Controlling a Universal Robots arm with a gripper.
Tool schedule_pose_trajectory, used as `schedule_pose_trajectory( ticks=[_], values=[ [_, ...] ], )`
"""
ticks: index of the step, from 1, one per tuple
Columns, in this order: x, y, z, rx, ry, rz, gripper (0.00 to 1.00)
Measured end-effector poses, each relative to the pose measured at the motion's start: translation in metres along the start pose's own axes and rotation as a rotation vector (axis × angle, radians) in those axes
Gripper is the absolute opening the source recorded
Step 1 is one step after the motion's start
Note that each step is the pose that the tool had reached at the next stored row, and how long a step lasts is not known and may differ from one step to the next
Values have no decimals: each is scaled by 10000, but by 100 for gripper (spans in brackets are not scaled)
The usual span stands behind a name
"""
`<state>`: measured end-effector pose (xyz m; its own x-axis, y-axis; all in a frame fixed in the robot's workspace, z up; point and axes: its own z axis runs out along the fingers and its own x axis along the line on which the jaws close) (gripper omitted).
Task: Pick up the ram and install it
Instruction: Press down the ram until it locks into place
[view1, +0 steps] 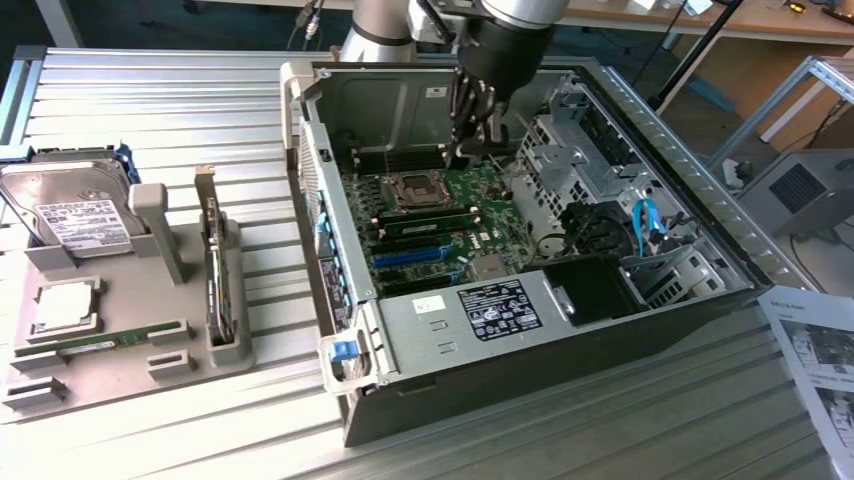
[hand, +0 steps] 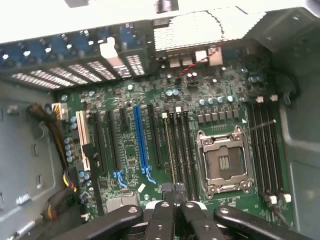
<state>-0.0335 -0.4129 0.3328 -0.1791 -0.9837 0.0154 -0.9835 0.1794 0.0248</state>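
Hand (view1: 477, 150) first: where do you have it, and why there?
— You have it inside the open computer case (view1: 667, 170), fingertips pointing down at the motherboard (view1: 461, 225), just on the front-of-case side of the processor socket (view1: 414, 187). From there the wrist camera looks straight along the memory slots.

What does it grip?
— Nothing you can make out. In the wrist view the fingers (hand: 162, 215) are drawn together at the tips, and no green stick lies between them.

Then where is the ram (view1: 427, 214)?
— By the look of it, upright in a slot just near of the socket, edge up as a seated module would stand, so the install appears done. A similar green stick (view1: 100, 341) stands on edge in the grey holder (view1: 160, 225) on the bench (view1: 160, 90), well apart at the exterior view's left, kept there within your reach.
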Motion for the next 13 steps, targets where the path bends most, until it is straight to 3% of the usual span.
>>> schedule_pose_trajectory(
  ticks=[8,13],
  values=[
    [0,0,2,-22,-36,1408,11],
    [0,0,3,-40,-65,2611,11]
  ],
)
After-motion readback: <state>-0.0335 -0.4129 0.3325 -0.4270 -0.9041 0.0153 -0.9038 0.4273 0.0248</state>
